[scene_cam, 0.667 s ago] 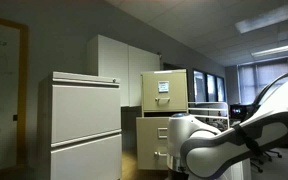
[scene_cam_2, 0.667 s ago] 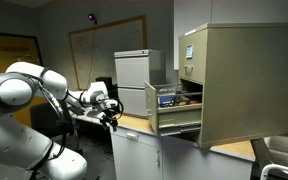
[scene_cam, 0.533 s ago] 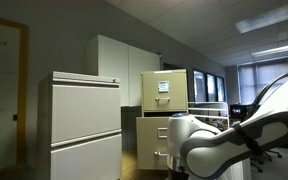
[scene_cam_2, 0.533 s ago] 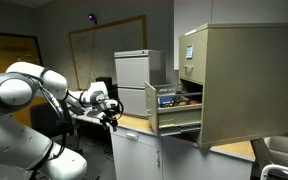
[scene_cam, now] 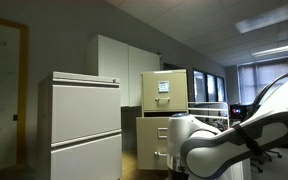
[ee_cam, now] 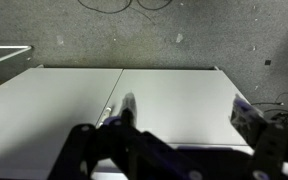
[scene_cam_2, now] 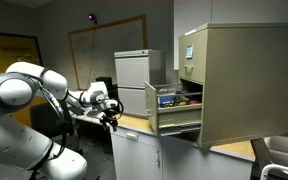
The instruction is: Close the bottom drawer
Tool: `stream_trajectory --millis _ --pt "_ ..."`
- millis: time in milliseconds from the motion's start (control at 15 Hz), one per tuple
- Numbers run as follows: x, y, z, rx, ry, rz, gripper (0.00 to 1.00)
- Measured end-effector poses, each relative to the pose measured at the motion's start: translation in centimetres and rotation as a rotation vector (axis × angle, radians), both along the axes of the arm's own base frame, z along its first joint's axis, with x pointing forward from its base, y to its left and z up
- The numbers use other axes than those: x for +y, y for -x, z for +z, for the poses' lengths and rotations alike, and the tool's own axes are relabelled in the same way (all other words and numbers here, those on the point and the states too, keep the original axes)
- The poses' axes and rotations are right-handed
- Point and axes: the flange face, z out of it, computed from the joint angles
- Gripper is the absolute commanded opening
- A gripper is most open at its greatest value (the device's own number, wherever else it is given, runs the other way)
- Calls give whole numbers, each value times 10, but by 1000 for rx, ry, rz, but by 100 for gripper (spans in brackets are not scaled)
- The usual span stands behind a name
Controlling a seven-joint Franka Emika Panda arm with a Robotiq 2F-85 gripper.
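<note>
The tan filing cabinet (scene_cam_2: pixel 234 80) stands on a white cabinet. Its bottom drawer (scene_cam_2: pixel 176 121) is pulled out toward the arm, with odds and ends showing inside; it also shows in an exterior view (scene_cam: pixel 152 140), below the labelled drawer (scene_cam: pixel 163 88). My gripper (scene_cam_2: pixel 111 117) hovers in front of the white cabinet, apart from the drawer front, off to its left in that view. In the wrist view the gripper (ee_cam: pixel 189 112) is open and empty in front of the white doors (ee_cam: pixel 174 95). The drawer is out of the wrist view.
A wide white cabinet (scene_cam: pixel 84 125) stands beside the tan one. A grey cabinet (scene_cam_2: pixel 136 72) and a whiteboard (scene_cam_2: pixel 104 50) are at the back. The arm's body (scene_cam: pixel 229 145) fills the foreground. Cables lie on the grey floor (ee_cam: pixel 134 5).
</note>
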Motion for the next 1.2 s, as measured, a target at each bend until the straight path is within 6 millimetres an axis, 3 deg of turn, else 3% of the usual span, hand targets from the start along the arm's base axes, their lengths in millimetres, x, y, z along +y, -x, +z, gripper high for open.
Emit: stream_trajectory --millis 467,800,867,1000,1200 --pt "-3 0 4 -9 7 -1 100" --pt "-9 2 27 -42 63 4 100" --pt "-11 2 33 -49 79 4 75" --pt "-16 1 47 -60 110 2 67" --pt "-26 -5 66 -76 171 -7 42"
